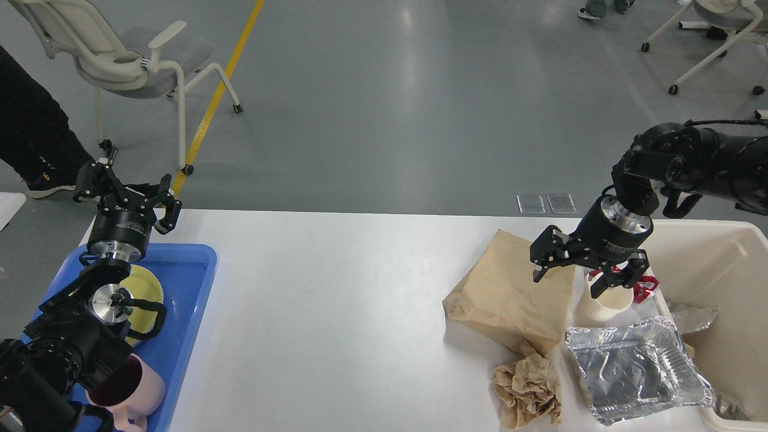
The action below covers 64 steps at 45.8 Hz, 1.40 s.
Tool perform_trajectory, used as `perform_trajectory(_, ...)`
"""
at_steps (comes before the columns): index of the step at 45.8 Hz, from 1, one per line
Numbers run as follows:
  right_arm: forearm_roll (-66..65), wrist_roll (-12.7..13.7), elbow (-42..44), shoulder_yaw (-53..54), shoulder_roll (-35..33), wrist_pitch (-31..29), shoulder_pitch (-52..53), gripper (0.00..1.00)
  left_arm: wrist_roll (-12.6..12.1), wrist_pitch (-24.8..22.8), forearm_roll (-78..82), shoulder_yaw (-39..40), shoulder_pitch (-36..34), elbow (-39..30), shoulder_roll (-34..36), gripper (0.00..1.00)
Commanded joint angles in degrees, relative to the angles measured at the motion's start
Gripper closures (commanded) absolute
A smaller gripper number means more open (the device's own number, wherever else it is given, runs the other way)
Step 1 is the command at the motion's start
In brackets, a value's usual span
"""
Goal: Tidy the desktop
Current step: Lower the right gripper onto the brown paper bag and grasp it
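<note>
The white desktop [336,312] spans the view. On its right lie a flat brown paper bag [510,294], a crumpled brown paper ball [529,390], a white paper cup [606,303], a crushed red can [645,288] behind it, and a foil tray [636,369]. My right gripper [567,276] hangs open just above the bag's right edge and the cup, holding nothing. My left gripper [126,189] is open and empty above the far left corner.
A blue tray [186,282] at the left holds a yellow-green plate [147,288] and a pink mug [135,390]. A cream bin [720,282] with foil scraps stands at the right edge. Chairs and a person's legs are beyond the table.
</note>
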<state>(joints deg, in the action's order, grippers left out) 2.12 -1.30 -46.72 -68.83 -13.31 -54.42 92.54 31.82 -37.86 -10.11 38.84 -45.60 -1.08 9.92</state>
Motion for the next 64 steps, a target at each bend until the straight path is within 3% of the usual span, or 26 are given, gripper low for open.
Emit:
perform_trajectory(1,-0.1,0.07,2.5,3.69,-2.16,0.28,-4.11,0.0,0.0,-0.02,0.0,0.0,-0.01,0.03,0.01,0.04)
perform_trajectory(10,-0.1,-0.02,7.69,6.07,-2.34,3.96,-12.38,0.0,0.0,-0.02,0.0,0.0,-0.01,-0.06,0.01,0.04)
perform_trajectory(32,0.08,-0.02,9.72,13.36,-1.9,12.05,-21.17,0.04,0.0,-0.02,0.0,0.0,-0.01,-0.06,0.01,0.04)
perform_trajectory(34,0.08,-0.02,9.19,14.16,-1.9,13.37,-21.17,0.12,0.0,-0.02,0.0,0.0,-0.01,0.03,0.01,0.04)
perform_trajectory(37,0.25,0.07,9.01,14.42,-2.25,14.95,-21.17,0.32,0.0,-0.02,0.0,0.0,-0.01,0.03,0.01,0.04)
perform_trajectory(42,0.61,0.07,9.01,14.51,-2.51,15.66,-21.08,0.51,0.0,-0.02,0.0,0.0,-0.01,0.03,0.01,0.04)
perform_trajectory(44,0.61,0.07,8.92,14.51,-2.51,15.22,-21.08,0.72,0.0,-0.02,0.0,0.0,-0.01,0.03,0.01,0.04)
perform_trajectory(45,0.61,0.07,8.66,14.51,-2.51,14.78,-21.0,0.94,0.0,-0.02,0.0,0.0,-0.01,0.03,0.01,0.04)
perform_trajectory(46,0.61,0.15,8.4,14.51,-2.51,14.52,-21.0,1.0,0.0,-0.02,0.0,0.0,-0.01,0.03,0.01,0.04)
perform_trajectory(64,0.61,0.07,6.12,16.97,-2.95,15.13,-17.75,1.0,0.0,-0.02,0.0,0.0,-0.01,-0.06,0.01,0.04)
